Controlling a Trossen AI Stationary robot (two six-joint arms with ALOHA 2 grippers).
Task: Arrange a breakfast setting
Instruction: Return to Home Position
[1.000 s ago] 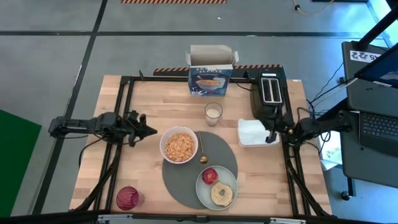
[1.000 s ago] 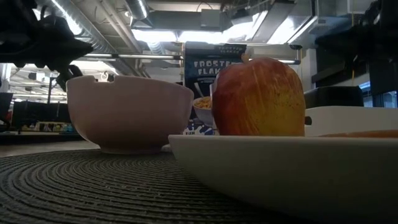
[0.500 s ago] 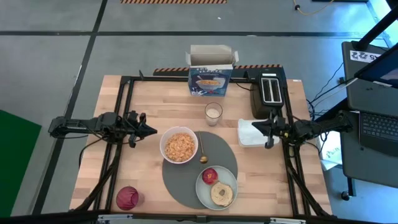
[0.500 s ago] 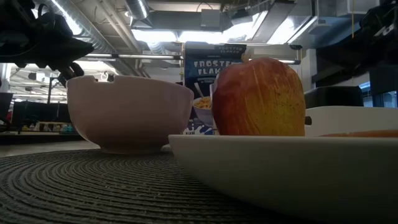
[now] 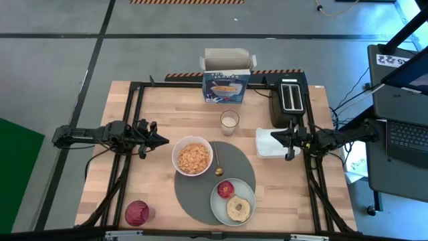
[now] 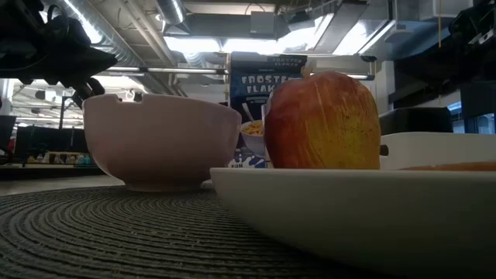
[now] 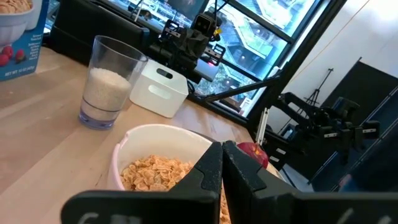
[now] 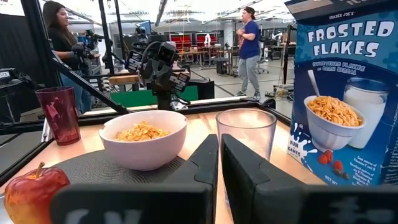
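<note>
The breakfast setting is laid out on the desk (image 5: 154, 107). The white bowl (image 5: 192, 156) of flakes and the gold spoon (image 5: 217, 161) are set on the round dark-grey mat (image 5: 194, 194). The red apple (image 5: 225, 188) and bagel half (image 5: 239, 208) are set on the pale-green plate (image 5: 221, 213). The small glass of pale grains and blue cereal box (image 5: 227, 87) are placed behind. The left jaws are closed on nothing, near the bowl. The right jaws are closed on nothing, by the white tray (image 5: 267, 144). Each arm should be pulled back slowly to its own side, so nothing is bumped.
</note>
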